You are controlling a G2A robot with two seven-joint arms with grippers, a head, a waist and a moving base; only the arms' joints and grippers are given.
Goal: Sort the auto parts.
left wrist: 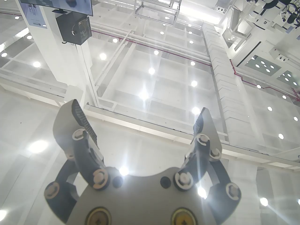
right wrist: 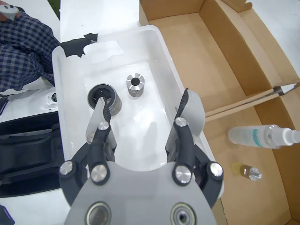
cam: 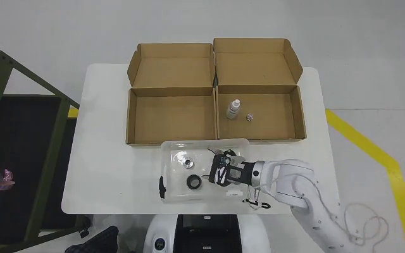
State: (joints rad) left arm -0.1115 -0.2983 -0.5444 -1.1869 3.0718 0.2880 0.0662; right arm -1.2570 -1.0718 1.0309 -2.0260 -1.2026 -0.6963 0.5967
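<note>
In the top view, the clear plastic bin (cam: pixel 172 169) sat at the lower centre of the frame, just below two open cardboard boxes: the left box (cam: pixel 171 120) bare, the right box (cam: pixel 272 123) holding a spray bottle (cam: pixel 233 109) and a small metal part (cam: pixel 250 117) near its left end. Two parts lay in the bin's left half, a dark ring bearing (cam: pixel 193 183) towards the lower edge and a slotted metal cylinder (cam: pixel 186 160) above it, near each other but apart. The right gripper (cam: pixel 218 171) hung over the middle of the bin with its fingers spread wide and nothing between them. In the right wrist view, one fingertip (right wrist: pixel 101 99) overlapped the bearing's bore; whether it touched the ring could not be told. The left gripper (left wrist: pixel 138 106) pointed up at the ceiling, spread and empty. Both parts looked like solid steel, so probably heavy for their size, rigid and not fragile, but smooth enough to slip from a light pinch. The bearing would likely be best taken across its outer wall, or with one finger in the bore and one outside. The cylinder stood upright, and its straight sides below the slotted face seemed the safest hold. The bin's slick floor might let either part slide as the fingers closed.
</note>
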